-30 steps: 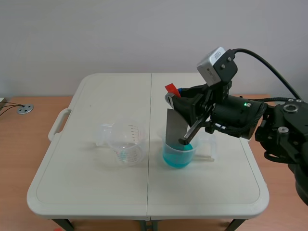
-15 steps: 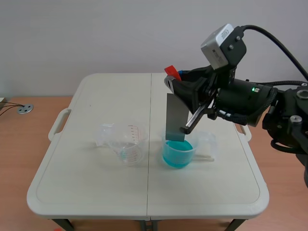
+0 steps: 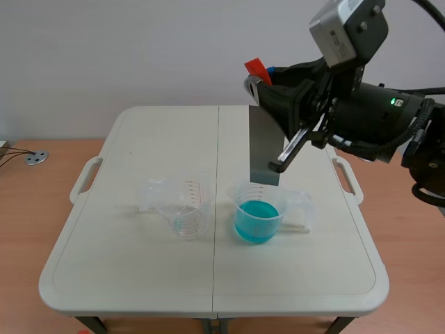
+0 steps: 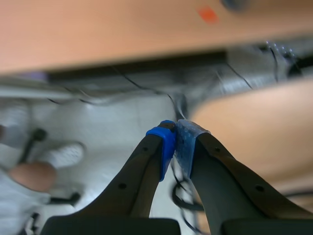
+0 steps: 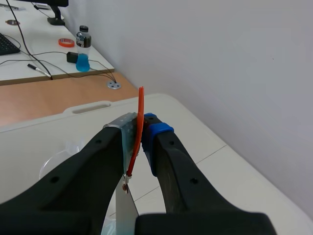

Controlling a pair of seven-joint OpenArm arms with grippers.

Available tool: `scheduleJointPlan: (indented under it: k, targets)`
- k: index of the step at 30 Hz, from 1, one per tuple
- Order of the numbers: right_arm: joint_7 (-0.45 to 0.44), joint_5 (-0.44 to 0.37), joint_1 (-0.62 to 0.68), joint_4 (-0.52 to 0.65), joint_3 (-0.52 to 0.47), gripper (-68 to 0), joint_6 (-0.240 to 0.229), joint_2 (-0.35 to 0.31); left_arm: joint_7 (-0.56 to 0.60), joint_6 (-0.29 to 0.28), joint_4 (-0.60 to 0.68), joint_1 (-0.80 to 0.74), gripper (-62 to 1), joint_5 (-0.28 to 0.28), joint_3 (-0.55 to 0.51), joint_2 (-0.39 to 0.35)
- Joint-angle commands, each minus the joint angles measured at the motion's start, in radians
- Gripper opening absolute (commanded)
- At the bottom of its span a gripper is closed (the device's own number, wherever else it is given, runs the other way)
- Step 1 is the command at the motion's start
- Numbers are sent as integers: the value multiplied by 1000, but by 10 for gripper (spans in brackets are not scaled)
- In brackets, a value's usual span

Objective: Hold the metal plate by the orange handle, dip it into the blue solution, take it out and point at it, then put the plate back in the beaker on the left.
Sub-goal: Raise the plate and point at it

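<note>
Two fingers of the right gripper (image 3: pixel 259 75) are clamped on the orange handle (image 3: pixel 254 68). In the right wrist view we see it standing thin and edge-on between the pads (image 5: pixel 157 130). From that handle the metal plate (image 3: pixel 263 147) hangs straight down under the gripper, upright, a flat grey strip. We find its lower edge close over the far rim of the blue beaker (image 3: pixel 259 209), out of the blue solution (image 3: pixel 256 221) that fills the beaker's lower part. The right arm comes in high from the right, with the gripper well above the table (image 3: pixel 132 271). Just left of the blue beaker, and apart from it, stands the clear beaker (image 3: pixel 182 207) with red markings on its wall; the plate is well apart from this one. We see the left gripper (image 4: pixel 175 142) only in its own wrist view: its fingers are together, pad against pad, with nothing between them, and what lies beyond is blurred.
</note>
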State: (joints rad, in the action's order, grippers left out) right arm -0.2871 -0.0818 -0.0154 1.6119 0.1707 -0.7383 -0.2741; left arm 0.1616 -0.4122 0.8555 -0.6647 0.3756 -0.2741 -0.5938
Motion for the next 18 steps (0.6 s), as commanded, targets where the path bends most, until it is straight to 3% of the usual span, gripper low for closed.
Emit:
scheduleJointPlan:
  k: [1, 10, 18]
  targets:
    - [-14, -15, -6, 27, -14, -662, -7, -5, 7, -2, 19, 3, -603, 33, -32, -31]
    - [3, -16, -6, 93, -22, -662, -7, -6, 116, -2, 102, 0, -603, 137, -110, -189]
    - [49, -52, -6, 129, -22, -662, -7, -5, 163, -36, 234, 76, -603, 117, -109, -241]
